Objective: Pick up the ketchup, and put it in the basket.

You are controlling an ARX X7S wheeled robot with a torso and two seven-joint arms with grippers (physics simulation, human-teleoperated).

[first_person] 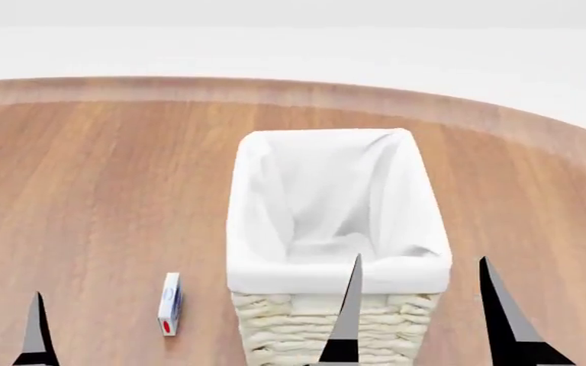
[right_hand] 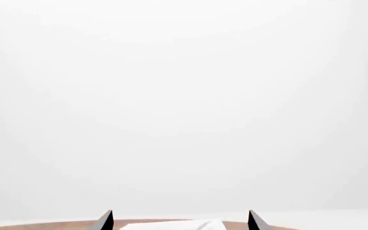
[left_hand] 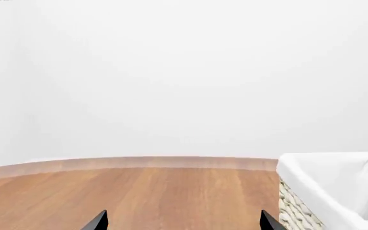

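Note:
The ketchup is not in any view. The basket (first_person: 336, 267), cream wicker with a white cloth liner, stands in the middle of the wooden table and looks empty. My right gripper (first_person: 423, 309) is open and empty, its fingertips over the basket's near right corner. In the right wrist view the open gripper (right_hand: 180, 221) faces a white wall, with a strip of the liner (right_hand: 171, 225) between the tips. My left gripper (left_hand: 184, 223) is open and empty over bare table, with the basket (left_hand: 337, 187) beside it. Only one left fingertip (first_person: 37, 328) shows in the head view.
A small white and blue box with a red mark (first_person: 169, 303) lies on the table (first_person: 89, 191) left of the basket. The table's curved far edge (first_person: 293, 88) runs in front of a white wall.

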